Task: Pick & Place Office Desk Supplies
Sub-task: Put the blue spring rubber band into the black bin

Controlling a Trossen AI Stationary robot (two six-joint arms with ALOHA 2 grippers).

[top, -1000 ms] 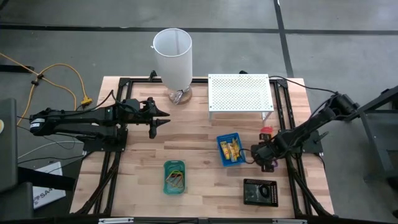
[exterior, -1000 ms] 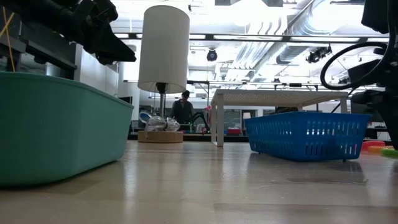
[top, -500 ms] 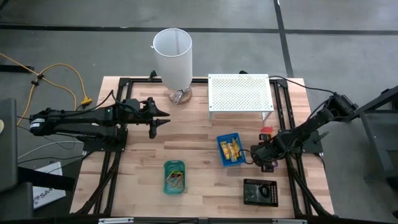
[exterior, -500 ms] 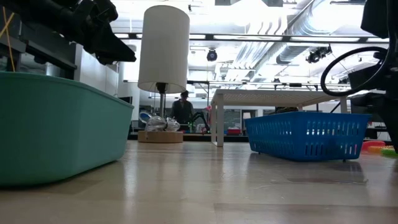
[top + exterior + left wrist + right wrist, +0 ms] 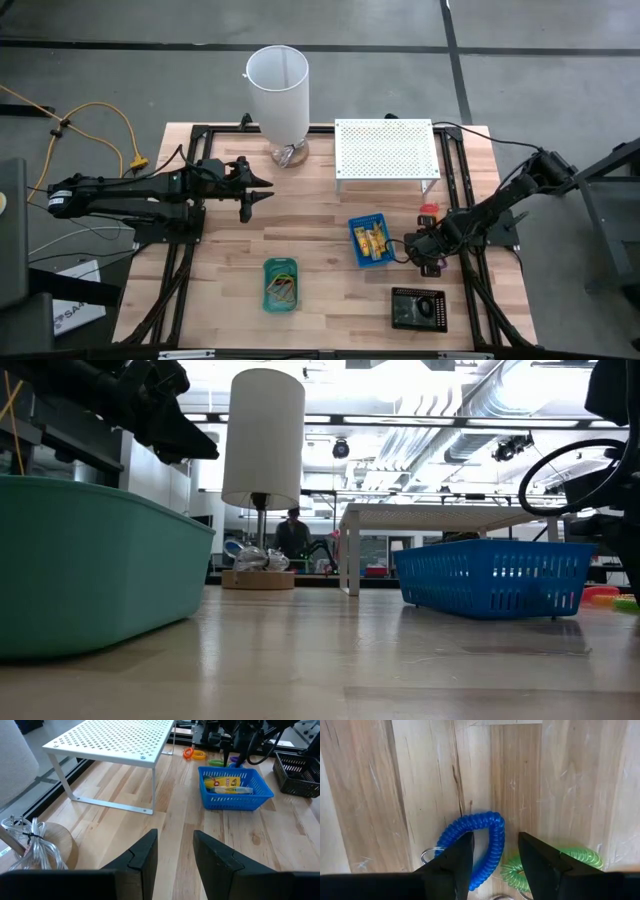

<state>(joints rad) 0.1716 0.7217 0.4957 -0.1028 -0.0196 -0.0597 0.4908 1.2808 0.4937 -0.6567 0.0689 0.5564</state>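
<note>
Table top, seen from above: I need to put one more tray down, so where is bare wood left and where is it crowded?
Bare wood lies between the left gripper and the blue tray, and left of the green tray. It is crowded by the right gripper, over the blue coil, between blue tray and black tray.

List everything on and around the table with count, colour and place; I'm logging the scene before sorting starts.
Lamp: one, white, table's far edge.
Perforated shelf: one, white, far right.
Blue basket: one, centre-right, holding yellow packets.
Green tray: one, near centre, holding rubber bands.
Black basket: one, near right.
Coil keychains: one blue, one green, under the right end effector.
Person: one, in the room's background.
Left end effector: open, raised, left of centre.
Right end effector: open over the blue coil.
</note>
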